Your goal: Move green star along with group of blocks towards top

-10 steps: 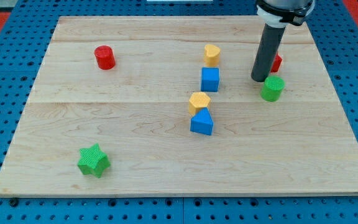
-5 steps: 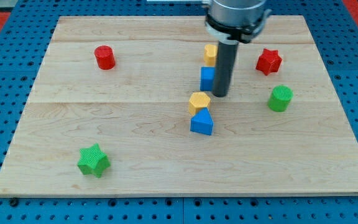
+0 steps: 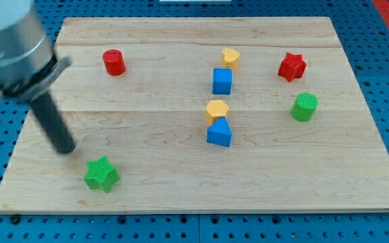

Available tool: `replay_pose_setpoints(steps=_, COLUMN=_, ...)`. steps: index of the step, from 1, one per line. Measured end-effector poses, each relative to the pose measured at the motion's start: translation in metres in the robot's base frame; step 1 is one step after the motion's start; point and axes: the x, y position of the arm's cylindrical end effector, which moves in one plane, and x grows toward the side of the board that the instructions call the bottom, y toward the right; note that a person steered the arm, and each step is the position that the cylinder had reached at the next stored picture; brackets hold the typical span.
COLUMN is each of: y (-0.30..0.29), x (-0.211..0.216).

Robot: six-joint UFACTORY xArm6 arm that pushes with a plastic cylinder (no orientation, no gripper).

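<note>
The green star (image 3: 101, 174) lies near the board's bottom left. My tip (image 3: 65, 149) is moving fast just over the board just up and left of it, a small gap apart. In the middle stand a yellow block (image 3: 230, 58), a blue cube (image 3: 222, 81), a yellow hexagon (image 3: 217, 109) and a blue block (image 3: 219, 133), in a loose column. The yellow hexagon touches the blue block below it.
A red cylinder (image 3: 114, 62) stands at the top left. A red star (image 3: 292, 66) and a green cylinder (image 3: 305, 106) stand at the right. The wooden board (image 3: 316, 175) lies on a blue pegboard.
My rod swept from the right side across the middle to the bottom left, now beside the green star. The green cylinder shifted a little to the right and the blue cube a little to the left.
</note>
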Motion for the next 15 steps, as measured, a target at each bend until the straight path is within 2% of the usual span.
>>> replay_pose_setpoints(steps=1, y=0.042, x=0.032)
replay_pose_setpoints(steps=2, y=0.086, x=0.026)
replay_pose_setpoints(steps=4, y=0.075, x=0.023)
replay_pose_setpoints(steps=5, y=0.133, x=0.021)
replay_pose_setpoints(steps=6, y=0.144, x=0.024)
replay_pose_setpoints(steps=8, y=0.059, x=0.003)
replay_pose_setpoints(steps=9, y=0.086, x=-0.023)
replay_pose_setpoints(steps=10, y=0.186, x=-0.018)
replay_pose_setpoints(steps=11, y=0.239, x=-0.019)
replay_pose_setpoints(steps=12, y=0.159, x=0.003)
replay_pose_setpoints(steps=13, y=0.202, x=0.056)
replay_pose_setpoints(steps=14, y=0.265, x=0.051)
replay_pose_setpoints(steps=15, y=0.268, x=0.031)
